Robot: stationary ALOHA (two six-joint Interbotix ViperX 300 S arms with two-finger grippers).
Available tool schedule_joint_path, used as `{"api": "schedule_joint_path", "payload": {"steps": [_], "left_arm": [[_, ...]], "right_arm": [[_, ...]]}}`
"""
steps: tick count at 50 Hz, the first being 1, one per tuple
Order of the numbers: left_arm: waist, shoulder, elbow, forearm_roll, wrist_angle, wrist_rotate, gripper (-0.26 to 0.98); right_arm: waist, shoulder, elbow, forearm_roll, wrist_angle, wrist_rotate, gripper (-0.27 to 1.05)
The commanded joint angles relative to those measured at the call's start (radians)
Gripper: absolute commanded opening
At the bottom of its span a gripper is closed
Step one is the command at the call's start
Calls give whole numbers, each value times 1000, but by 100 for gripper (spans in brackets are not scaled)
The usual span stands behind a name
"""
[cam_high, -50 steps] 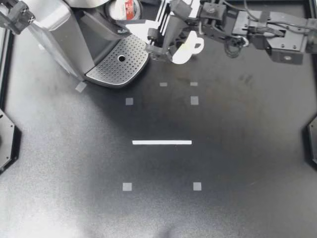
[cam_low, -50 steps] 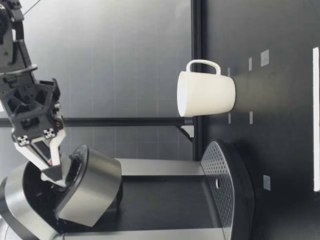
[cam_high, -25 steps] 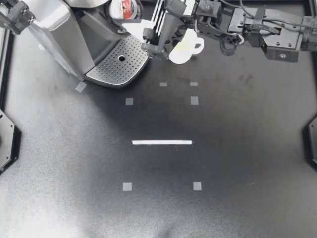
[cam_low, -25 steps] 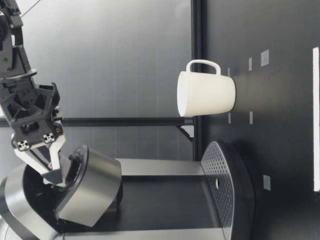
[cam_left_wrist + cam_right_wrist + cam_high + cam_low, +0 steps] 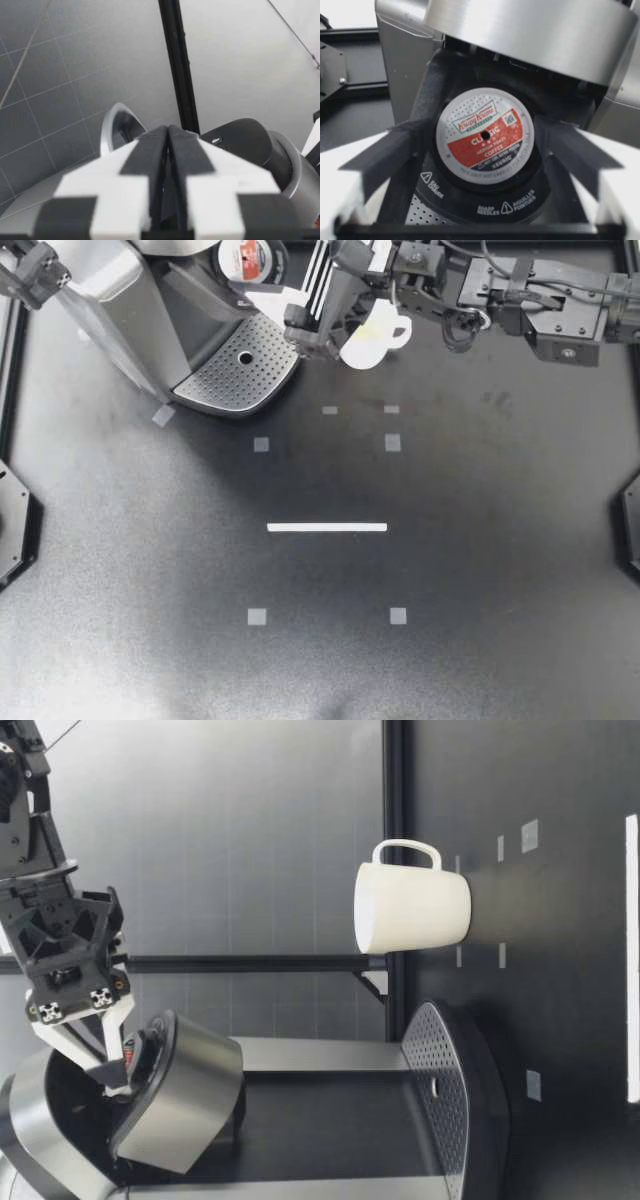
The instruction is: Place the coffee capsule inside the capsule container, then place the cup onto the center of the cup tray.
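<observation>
Right gripper (image 5: 305, 332) is up at the head of the silver-and-black coffee machine (image 5: 120, 300), fingers spread wide, holding nothing

Right wrist view: the round, red-and-white foil-lidded coffee capsule (image 5: 485, 135) sits lid up in the black round capsule container (image 5: 470, 205). It looks level and fully down. One finger (image 5: 385, 150) stands to each side of it, neither touching. My reading: capsule released, and the wide spread is there so the fingers clear the capsule's rim on the way out

Low view: right gripper (image 5: 105, 1065) has its tips just inside the open chamber, close beside the raised silver lid (image 5: 180, 1090). Little room there, so I judge any retreat should go straight up before swinging away, or a finger could catch the lid

The white ceramic cup (image 5: 362, 348) with its loop handle stands upright on the black bench (image 5: 450, 540), just beside the machine and apart from the perforated silver cup tray (image 5: 235, 370). Second step not yet begun. From above, my right arm crosses over the cup, so a low retreat risks knocking it

Left gripper (image 5: 35, 268) sits at the far corner behind the machine, fingers pressed together on nothing. It seems parked there to give the right arm the room
</observation>
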Motion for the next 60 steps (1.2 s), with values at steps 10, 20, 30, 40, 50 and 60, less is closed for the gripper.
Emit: {"api": "schedule_joint_path", "payload": {"steps": [10,20,30,40,50,60], "left_arm": [[3,-3,-9,5,25,-3,13],[2,-3,-8,5,32,-6,13],[3,-3,3,6,95,-28,13],[3,-2,18,15,186,-100,13],[3,-2,34,41,272,-138,13],[40,6,51,69,325,-150,13]], "right_arm": [[-8,-55,29,3,-67,3,88],[-8,-95,80,9,-140,5,89],[-6,-156,160,20,-227,8,89],[25,-244,273,20,-321,12,87],[74,-322,371,29,-413,26,83],[106,-365,436,29,-462,54,71]]}}
